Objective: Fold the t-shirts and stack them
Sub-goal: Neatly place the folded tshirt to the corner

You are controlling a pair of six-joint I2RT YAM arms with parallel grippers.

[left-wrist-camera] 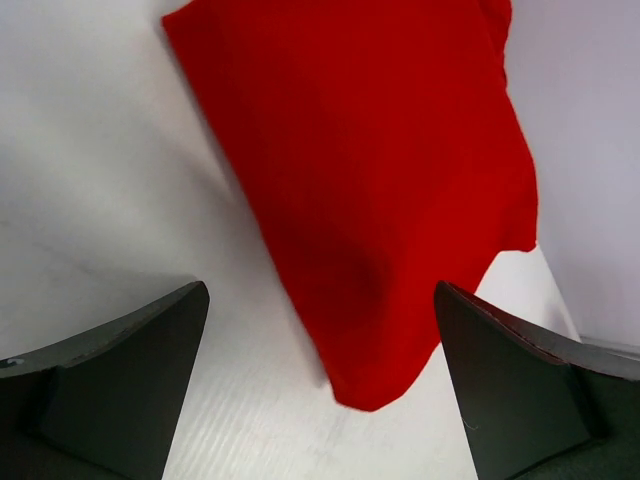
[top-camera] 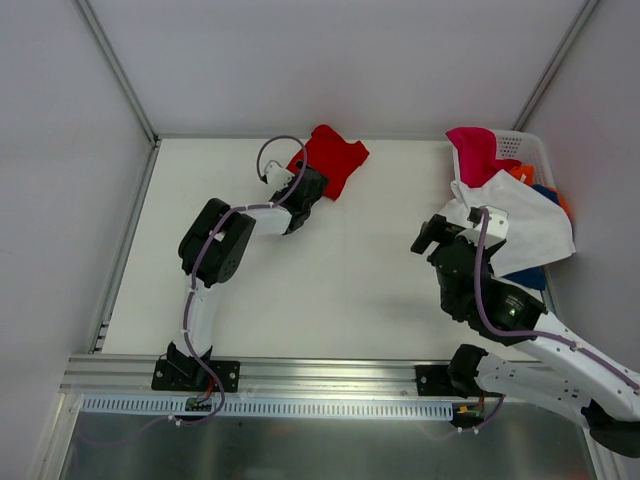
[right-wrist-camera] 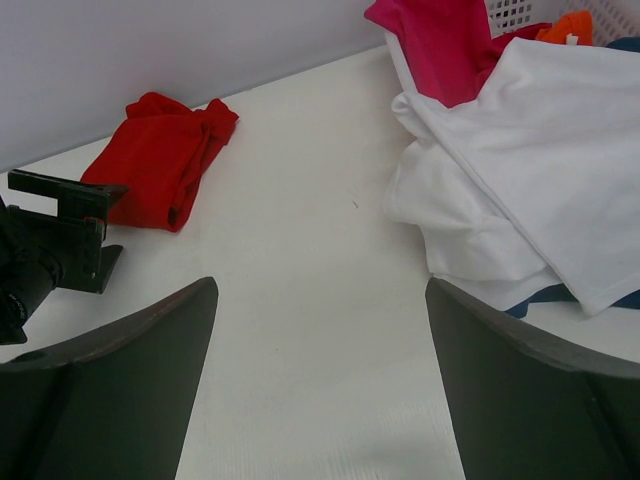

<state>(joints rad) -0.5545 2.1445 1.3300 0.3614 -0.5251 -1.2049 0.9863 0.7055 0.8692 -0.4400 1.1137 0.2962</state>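
Both jaws gape, left pair at red t-shirt (top-camera: 335,160).

No readable text, labels or signs anywhere.

We record: left arm (top-camera: 215,245) and right arm (top-camera: 500,305) have white links, black joints, a thin purple cable (top-camera: 480,270) each. On left hand (left-wrist-camera: 320,290) and right hand (right-wrist-camera: 320,285), dark wedge fingers (left-wrist-camera: 120,380).

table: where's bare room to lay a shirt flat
Bare: the middle of the table, bordered by the red t-shirt, the white t-shirt, the left arm and the right arm. Crowded: the far right corner around the basket.
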